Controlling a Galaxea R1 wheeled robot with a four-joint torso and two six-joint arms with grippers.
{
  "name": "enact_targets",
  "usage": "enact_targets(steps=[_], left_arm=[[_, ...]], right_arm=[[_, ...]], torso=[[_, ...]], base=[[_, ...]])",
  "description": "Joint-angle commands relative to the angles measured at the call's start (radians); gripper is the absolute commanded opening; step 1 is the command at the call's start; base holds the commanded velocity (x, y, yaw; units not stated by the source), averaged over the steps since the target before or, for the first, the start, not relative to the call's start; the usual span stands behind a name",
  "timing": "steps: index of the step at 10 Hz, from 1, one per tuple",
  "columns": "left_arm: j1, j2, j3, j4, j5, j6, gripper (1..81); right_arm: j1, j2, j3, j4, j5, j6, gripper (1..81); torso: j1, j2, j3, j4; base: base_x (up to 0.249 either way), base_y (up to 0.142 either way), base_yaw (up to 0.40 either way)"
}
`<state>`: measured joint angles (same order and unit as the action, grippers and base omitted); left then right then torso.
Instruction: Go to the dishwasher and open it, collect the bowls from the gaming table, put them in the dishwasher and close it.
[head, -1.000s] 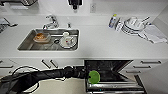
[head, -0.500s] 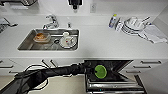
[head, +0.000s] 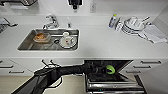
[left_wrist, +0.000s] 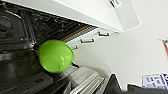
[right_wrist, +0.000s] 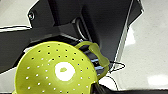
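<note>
My left gripper is clamped on a small round lime-green plastic bowl, holding it over the open stainless-steel dishwasher. The dark rack lies just below the gripper. At my right wrist sits a yellow-green perforated colander with a loop handle; I can't tell that gripper's state.

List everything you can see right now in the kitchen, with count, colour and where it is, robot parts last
Green bowl: one, lime green, at the left gripper over the open dishwasher.
Perforated bowl: one, yellow-green with a loop handle, close to the right wrist camera.
Dishwasher: one, steel, open below the counter.
Sink: one, steel, set in the white counter, with crockery inside.
Tap: one, chrome, behind the sink.
Plates: a white stack, on the counter's right.
Bottle: one, beside the plates.
Cloth: white, counter's far right.
Left arm: black, reaching to the dishwasher.
</note>
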<state>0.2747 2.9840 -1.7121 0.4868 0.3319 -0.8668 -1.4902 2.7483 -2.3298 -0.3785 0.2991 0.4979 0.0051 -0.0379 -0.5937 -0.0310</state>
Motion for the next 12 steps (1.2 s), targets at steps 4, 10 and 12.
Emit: enact_targets(steps=[4,10,12], left_arm=[[0.008,-0.236,0.265,0.018,0.044,0.017,81.1],[0.467,-0.609,0.443,0.285,0.055,0.061,81.1],[0.588,-0.617,0.434,0.340,0.056,0.075,81.1]], right_arm=[[-0.022,-0.134,0.118,-0.010,0.014,0.002,1.0],[0.059,-0.376,0.328,0.000,0.055,0.077,1.0],[0.109,-0.448,0.428,0.000,0.041,0.105,1.0]], torso=[[0.000,0.000,0.000,0.000],[0.000,0.000,0.000,0.000],[0.000,0.000,0.000,0.000]], base=[[0.000,0.000,0.000],[0.000,0.000,0.000],[0.000,0.000,0.000]])
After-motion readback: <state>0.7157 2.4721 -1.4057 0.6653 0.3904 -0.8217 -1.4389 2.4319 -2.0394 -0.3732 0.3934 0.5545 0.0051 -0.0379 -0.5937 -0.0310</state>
